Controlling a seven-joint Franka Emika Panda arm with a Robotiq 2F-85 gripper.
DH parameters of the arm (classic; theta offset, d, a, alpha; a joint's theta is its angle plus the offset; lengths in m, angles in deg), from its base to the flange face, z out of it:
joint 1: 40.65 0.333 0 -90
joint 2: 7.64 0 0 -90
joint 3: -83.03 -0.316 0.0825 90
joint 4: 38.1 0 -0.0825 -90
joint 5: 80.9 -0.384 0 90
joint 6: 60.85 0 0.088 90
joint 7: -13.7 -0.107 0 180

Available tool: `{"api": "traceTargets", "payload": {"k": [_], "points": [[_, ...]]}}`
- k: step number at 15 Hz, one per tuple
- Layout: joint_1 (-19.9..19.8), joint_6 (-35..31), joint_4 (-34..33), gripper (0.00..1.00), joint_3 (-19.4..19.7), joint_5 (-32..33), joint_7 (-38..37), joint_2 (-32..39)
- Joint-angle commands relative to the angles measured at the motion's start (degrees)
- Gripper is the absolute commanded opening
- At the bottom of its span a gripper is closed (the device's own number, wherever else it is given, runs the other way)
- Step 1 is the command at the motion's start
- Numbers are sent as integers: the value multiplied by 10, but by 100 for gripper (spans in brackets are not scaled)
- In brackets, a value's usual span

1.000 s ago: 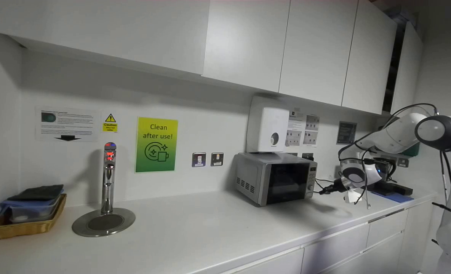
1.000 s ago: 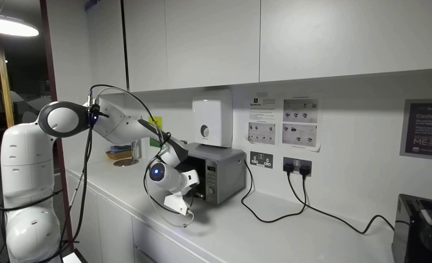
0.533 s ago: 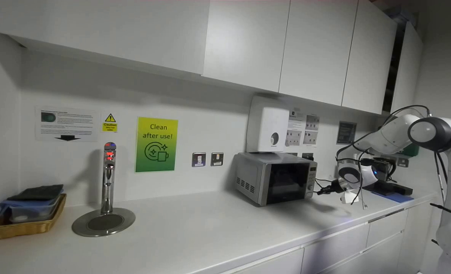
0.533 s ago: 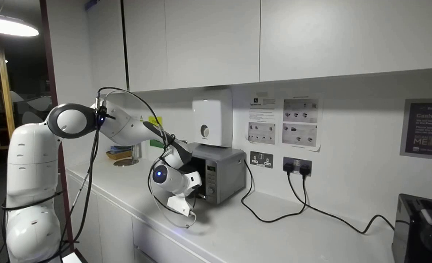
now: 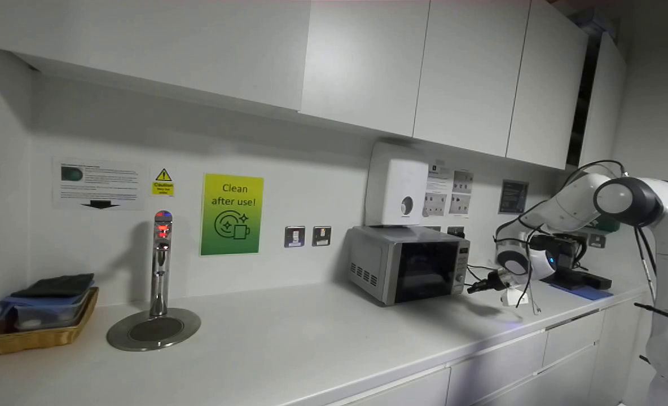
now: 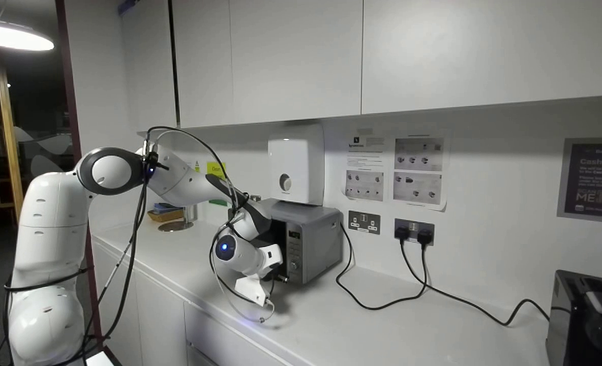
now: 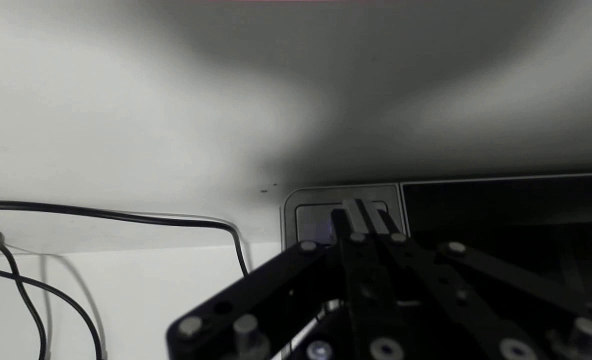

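My gripper [image 5: 471, 289] is low over the white counter, beside the control-panel end of a grey microwave [image 5: 370, 256]. In the wrist view the gripper [image 7: 366, 215] is shut and holds nothing visible; its two pale fingertips lie side by side. They point at the microwave's panel [image 7: 301, 195], in front of a rectangular button [image 7: 316, 220] at its lower corner. I cannot tell whether they touch it. The microwave's dark door [image 7: 506, 207] is at the right. In an exterior view the wrist hides most of the gripper and part of the microwave [image 6: 321, 241].
Black cables [image 6: 354, 300] run over the counter [image 6: 408, 325] from wall sockets [image 6: 364, 222]. A black coffee machine [image 6: 565, 315] stands further along. A paper towel dispenser [image 5: 390, 186] hangs above the microwave. A tap [image 5: 161, 276] and a wicker basket [image 5: 40, 338] stand at the far end.
The arm has reached further toward the microwave and sunk a little. The gripper has moved slightly closer to the microwave's panel end. The microwave has not moved.
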Motion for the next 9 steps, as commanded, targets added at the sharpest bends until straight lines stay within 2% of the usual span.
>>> {"api": "traceTargets", "payload": {"k": [1, 9], "points": [[0, 12, -18, 0, 7, -28, 29, 10], [2, 13, -38, 0, 7, -49, 33, 25]]}}
